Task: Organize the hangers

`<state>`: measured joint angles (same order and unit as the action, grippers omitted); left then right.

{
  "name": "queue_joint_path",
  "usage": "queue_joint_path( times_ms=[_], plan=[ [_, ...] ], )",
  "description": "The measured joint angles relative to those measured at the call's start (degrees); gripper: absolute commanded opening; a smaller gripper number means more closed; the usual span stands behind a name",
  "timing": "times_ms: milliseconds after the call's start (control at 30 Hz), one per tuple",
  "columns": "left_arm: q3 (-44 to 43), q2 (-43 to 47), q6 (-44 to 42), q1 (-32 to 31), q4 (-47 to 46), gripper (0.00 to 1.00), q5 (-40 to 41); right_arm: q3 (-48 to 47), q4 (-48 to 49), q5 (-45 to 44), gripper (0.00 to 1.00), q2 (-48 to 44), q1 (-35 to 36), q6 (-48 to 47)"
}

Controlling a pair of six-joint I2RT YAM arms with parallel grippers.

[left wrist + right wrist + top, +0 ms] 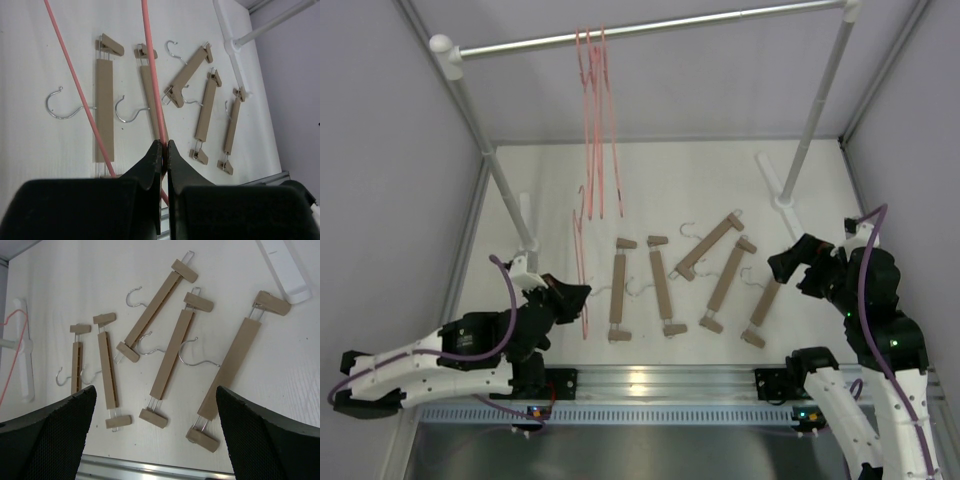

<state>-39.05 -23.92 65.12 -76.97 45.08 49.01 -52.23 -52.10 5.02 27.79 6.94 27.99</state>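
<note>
Several pink wire hangers (598, 120) hang from the silver rail (720, 18). Another pink hanger (580, 260) stands tilted over the table's left side, its wire (150, 75) pinched between the tips of my left gripper (164, 143), which is shut on it. Five tan wooden hangers lie side by side on the table, from the leftmost (618, 290) to the rightmost (762, 310). My right gripper (155, 388) hovers wide open at the right of their row, holding nothing; the rightmost wooden hanger (230, 370) lies just inside its right finger.
White posts carry the rail, with flat feet on the table at the left (520, 215) and right (775, 185). A metal strip (660, 385) runs along the near edge. Grey walls close in on both sides.
</note>
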Motion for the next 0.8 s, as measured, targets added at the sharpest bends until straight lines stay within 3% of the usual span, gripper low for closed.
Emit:
queue_joint_path(
  times_ms=[267,800],
  plan=[
    [-10.60,-3.89,-4.37,0.00,-0.55,0.00,4.85,0.00,0.00,0.63,0.99,0.02,0.00,-0.42],
    [-26.82,-16.79,-31.28,0.00,-16.50,0.00,0.17,0.00,0.00,1.11,0.99,0.02,0.00,-0.57]
  ],
)
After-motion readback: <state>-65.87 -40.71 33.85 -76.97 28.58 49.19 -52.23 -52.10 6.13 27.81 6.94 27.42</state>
